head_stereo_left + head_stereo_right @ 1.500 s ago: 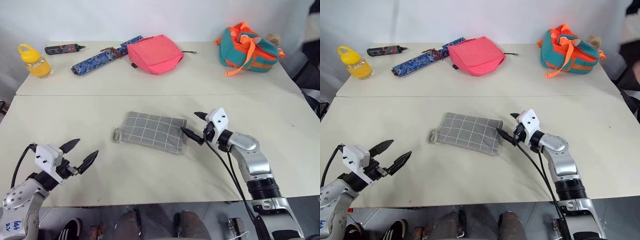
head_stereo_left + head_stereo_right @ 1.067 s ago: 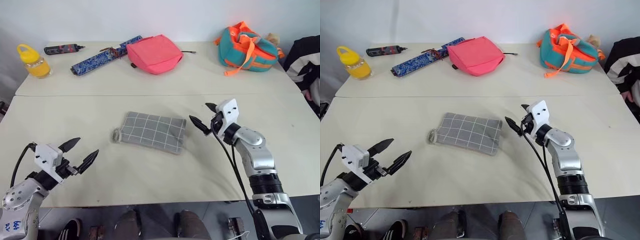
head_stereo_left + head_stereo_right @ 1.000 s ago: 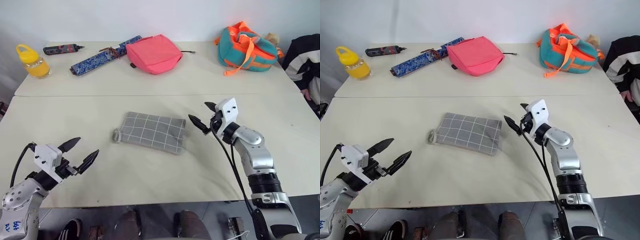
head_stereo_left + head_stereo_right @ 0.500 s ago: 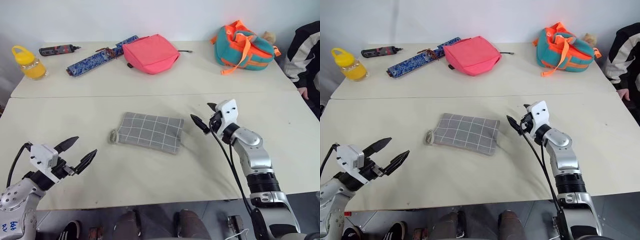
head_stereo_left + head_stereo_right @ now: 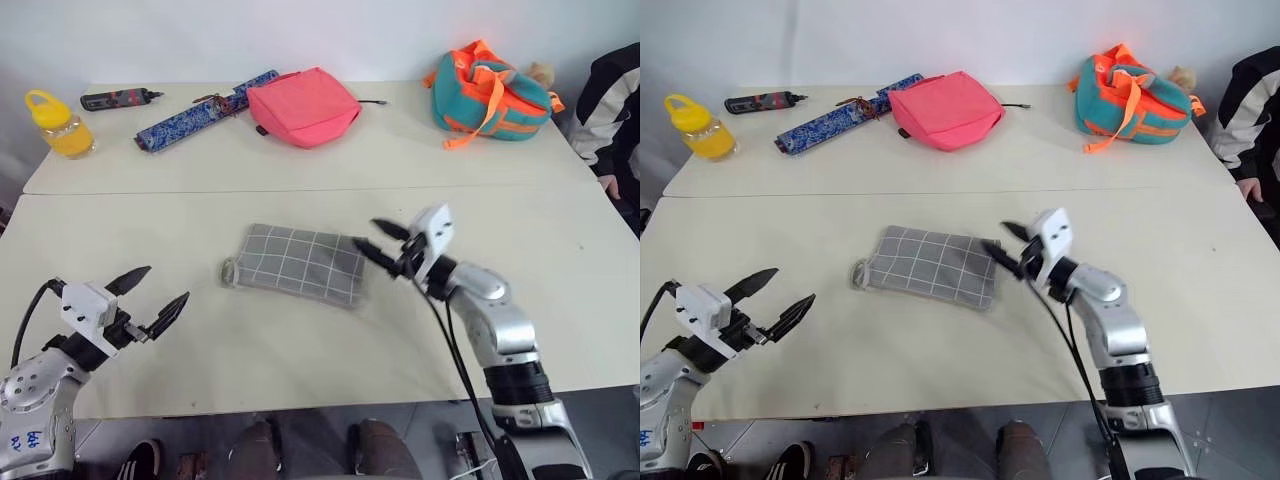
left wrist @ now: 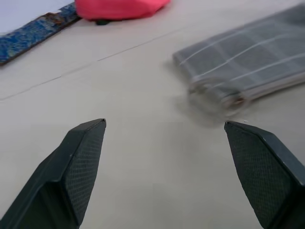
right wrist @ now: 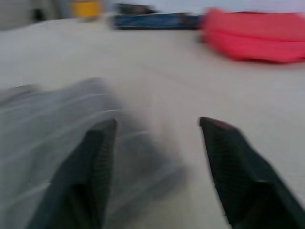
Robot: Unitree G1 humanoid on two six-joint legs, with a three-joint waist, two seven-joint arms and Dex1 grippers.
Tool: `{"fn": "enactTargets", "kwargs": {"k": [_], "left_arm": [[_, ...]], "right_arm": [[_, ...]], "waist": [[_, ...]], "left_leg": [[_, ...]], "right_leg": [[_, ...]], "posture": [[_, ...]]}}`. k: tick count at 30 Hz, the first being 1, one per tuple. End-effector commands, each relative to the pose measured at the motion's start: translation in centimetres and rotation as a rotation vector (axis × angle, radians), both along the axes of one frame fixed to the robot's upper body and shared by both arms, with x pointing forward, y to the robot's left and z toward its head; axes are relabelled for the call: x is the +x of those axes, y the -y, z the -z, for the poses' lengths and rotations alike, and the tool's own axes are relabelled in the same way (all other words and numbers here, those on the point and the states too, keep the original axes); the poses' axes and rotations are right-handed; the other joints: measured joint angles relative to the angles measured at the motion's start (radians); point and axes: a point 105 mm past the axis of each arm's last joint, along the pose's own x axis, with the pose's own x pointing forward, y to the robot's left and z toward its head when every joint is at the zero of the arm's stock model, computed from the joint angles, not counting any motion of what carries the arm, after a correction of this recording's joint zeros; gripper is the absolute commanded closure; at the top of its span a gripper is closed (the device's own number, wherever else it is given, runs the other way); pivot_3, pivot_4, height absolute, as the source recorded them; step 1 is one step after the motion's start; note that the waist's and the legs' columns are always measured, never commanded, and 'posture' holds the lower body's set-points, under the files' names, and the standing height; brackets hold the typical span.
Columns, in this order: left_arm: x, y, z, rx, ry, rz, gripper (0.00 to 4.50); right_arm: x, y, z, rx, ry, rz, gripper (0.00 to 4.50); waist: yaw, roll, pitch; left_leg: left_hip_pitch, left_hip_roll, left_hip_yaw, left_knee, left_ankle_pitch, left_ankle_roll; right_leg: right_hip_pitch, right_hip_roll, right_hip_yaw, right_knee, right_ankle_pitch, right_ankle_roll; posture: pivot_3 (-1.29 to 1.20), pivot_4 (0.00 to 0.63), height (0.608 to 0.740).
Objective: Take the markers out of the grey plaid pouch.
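Note:
The grey plaid pouch (image 5: 295, 262) lies flat in the middle of the near table, its small tab (image 5: 231, 271) at its left end. No markers are visible. My right gripper (image 5: 363, 233) is at the pouch's right end with its fingers apart. One finger (image 7: 97, 157) is over the pouch's corner, the other (image 7: 228, 162) is over bare table, and nothing is held between them. My left gripper (image 5: 168, 283) hovers wide open near the front left edge, well clear of the pouch (image 6: 248, 62).
On the far table are a pink pouch (image 5: 300, 105), a long blue patterned case (image 5: 205, 110), a black-and-red tool (image 5: 115, 99), a yellow bottle (image 5: 58, 123) and a teal-and-orange bag (image 5: 490, 90). A person's striped sleeve (image 5: 612, 100) is at the right edge.
My right gripper has swung left from beside the pouch onto its right end, and its fingers have drawn closer together. The left gripper has barely shifted.

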Motion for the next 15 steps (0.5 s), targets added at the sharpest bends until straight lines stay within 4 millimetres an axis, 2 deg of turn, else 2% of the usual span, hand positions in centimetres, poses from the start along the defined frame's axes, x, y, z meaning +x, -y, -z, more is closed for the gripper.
{"fn": "enactTargets", "kwargs": {"k": [1,5,8,12,15], "left_arm": [[1.4,0.2,-0.6,0.100,0.054,0.019,0.28],[3.4,0.8,-0.9,0.183,0.096,0.066,0.28],[4.6,1.1,-0.8,0.248,0.103,0.111,0.28],[6.3,1.7,-1.1,0.309,0.120,0.183,0.28],[7.3,3.9,-0.5,0.377,0.135,0.305,0.28]], "right_arm": [[0.6,-0.6,1.0,-0.102,0.027,0.053,3.13],[2.2,0.2,2.4,-0.209,0.048,0.167,4.48],[2.6,0.7,3.3,-0.337,0.103,0.174,4.48],[2.6,1.3,3.4,-0.375,0.130,0.156,4.48],[2.5,1.6,3.4,-0.371,0.135,0.142,4.48]], "waist": [[0.000,0.000,0.000],[0.000,-0.001,-0.001],[0.000,-0.001,-0.001],[0.000,-0.002,-0.001],[0.002,-0.002,-0.001]], "left_leg": [[0.000,0.000,0.001,0.000,0.000,0.001],[0.000,-0.002,0.005,0.000,0.001,0.002],[0.000,-0.001,0.006,0.001,0.001,0.002],[0.000,-0.001,0.006,0.001,0.002,0.001],[0.000,-0.001,0.009,0.002,0.002,0.001]], "right_leg": [[0.000,-0.001,0.000,0.000,0.000,0.000],[-0.002,-0.004,0.000,0.000,0.000,0.000],[-0.005,-0.003,0.000,0.003,0.000,0.000],[-0.005,-0.003,-0.001,0.004,0.000,0.000],[-0.005,-0.003,-0.002,0.003,0.000,0.001]], "posture": [[0.00,0.150,0.740],[0.00,0.150,0.740],[0.00,0.150,0.740],[0.00,0.150,0.740],[0.00,0.150,0.740]]}}
